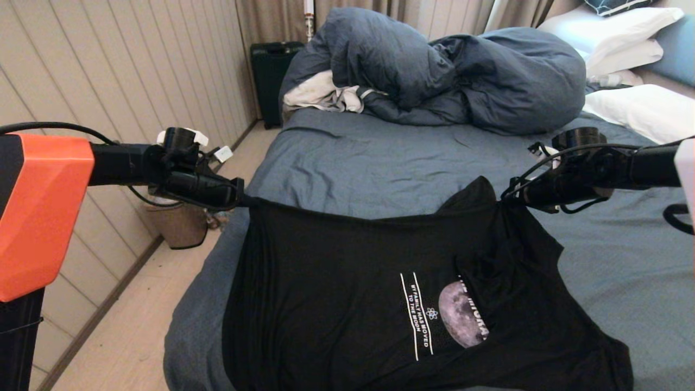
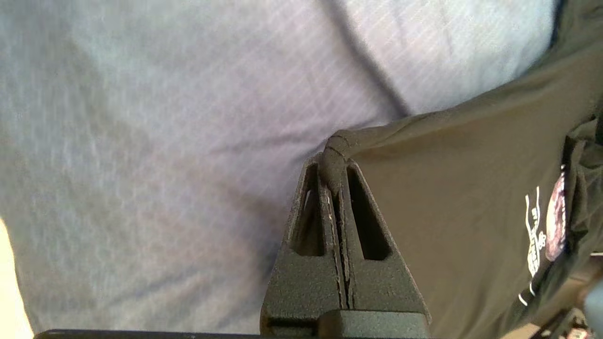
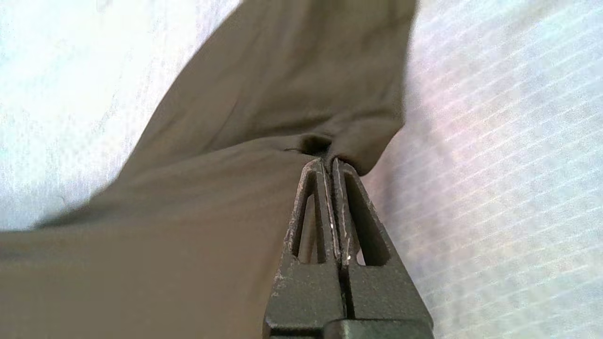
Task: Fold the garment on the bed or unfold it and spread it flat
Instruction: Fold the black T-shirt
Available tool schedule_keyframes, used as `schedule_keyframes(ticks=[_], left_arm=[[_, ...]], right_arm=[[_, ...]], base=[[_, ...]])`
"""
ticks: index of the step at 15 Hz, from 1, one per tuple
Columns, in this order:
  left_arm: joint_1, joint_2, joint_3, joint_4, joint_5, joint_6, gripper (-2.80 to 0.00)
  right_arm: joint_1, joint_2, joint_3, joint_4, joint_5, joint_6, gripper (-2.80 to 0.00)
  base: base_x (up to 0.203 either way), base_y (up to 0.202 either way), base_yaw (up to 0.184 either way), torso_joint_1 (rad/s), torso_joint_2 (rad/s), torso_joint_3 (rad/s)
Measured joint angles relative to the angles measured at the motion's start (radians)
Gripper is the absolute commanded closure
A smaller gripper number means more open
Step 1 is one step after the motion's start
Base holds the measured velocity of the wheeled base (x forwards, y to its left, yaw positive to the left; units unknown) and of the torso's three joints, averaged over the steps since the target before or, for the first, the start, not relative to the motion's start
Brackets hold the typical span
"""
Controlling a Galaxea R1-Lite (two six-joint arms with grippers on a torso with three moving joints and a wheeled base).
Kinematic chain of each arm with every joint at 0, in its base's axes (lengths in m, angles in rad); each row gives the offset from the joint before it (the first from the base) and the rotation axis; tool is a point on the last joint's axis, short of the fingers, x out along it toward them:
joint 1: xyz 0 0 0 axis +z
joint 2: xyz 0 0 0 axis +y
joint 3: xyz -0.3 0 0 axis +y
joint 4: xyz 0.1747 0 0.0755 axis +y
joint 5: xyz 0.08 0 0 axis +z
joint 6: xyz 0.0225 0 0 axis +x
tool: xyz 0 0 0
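One thin black T-shirt [image 1: 347, 282] with a grey moon print hangs over the slate-blue bed [image 1: 380, 157]. Two grippers clench its far edge: left gripper [image 1: 241, 200] at left, right gripper [image 1: 502, 202] at right.

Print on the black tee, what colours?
Grey moon with white lettering and lines on the thin black short-sleeved T-shirt; clearest in the head view.

The head camera looks forward and down from above the bed [image 1: 380, 157], taking in both arms, the black T-shirt [image 1: 347, 282] and the duvet [image 1: 445, 70] beyond it. The left wrist camera sits right behind the left hand [image 2: 335, 162], pressed close to the T-shirt edge over the sheet. The right wrist camera sits equally close behind the right hand [image 3: 328, 162]. All three views share the T-shirt and sheet.
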Motion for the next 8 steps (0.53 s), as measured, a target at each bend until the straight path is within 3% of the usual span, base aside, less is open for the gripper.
schedule_keyframes(ticks=[5,8], left_arm=[[0.0,-0.006,-0.008,-0.049,0.002,-0.004,0.0],[0.008,-0.036,0.018,-0.038,0.002,-0.013,0.0]], right_arm=[[0.001,0.013,-0.053,0.001,-0.021,0.038,0.0],[0.001,-0.027,-0.01,-0.002,-0.012,0.055,0.0]], base=[[0.0,0.0,0.0,0.0,0.0,0.0],[0.0,0.0,0.0,0.0,0.0,0.0]])
